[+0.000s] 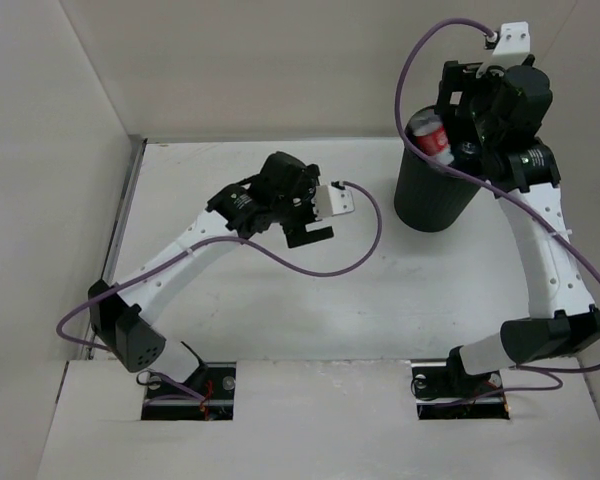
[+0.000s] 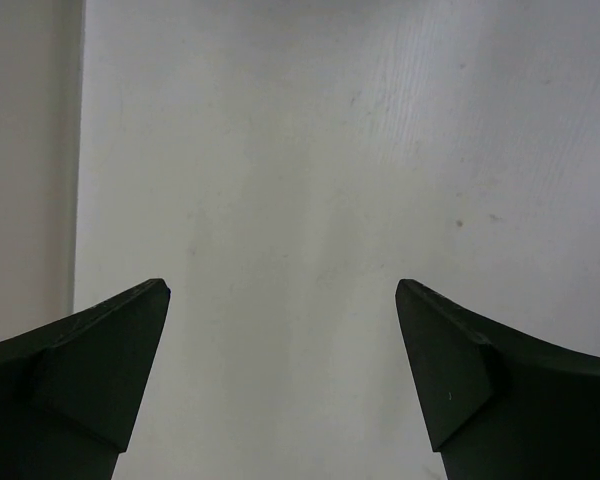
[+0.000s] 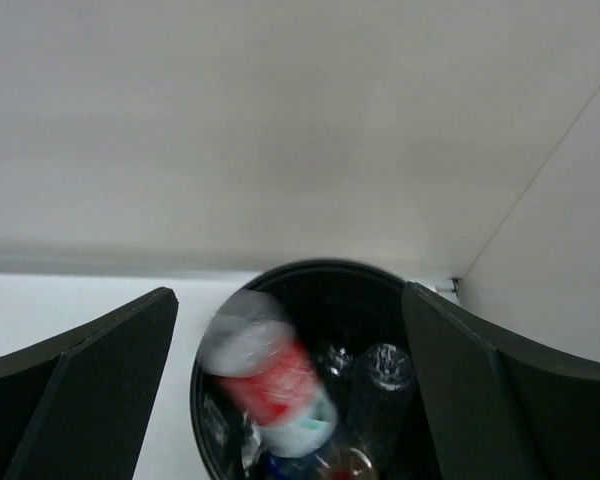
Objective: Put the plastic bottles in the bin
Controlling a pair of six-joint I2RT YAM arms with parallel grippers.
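Black bin (image 1: 432,200) is seen with the red-labelled bottle (image 3: 270,375) blurred in its mouth and clear bottles (image 3: 380,375) lying deeper inside. The right gripper (image 3: 288,292) is held directly above the bin, jaws spread wide, nothing gripped. The left gripper (image 2: 280,290) is spread empty over the table (image 2: 280,150), well left of the bin.

The whole table (image 1: 310,320) is taken in by the top external view from above and behind the arms, whose bases are set at its lower edge; the back wall (image 1: 280,70) is faced. From the left wrist, bare tabletop is seen close and steeply downward, framed by the fingers (image 2: 80,390) of the left gripper (image 2: 282,295). From the right wrist, the bin (image 3: 320,300) is looked into from just above, framed by the right gripper (image 3: 288,300). The bin and its red-labelled bottle (image 3: 270,375) are shared with the top view.
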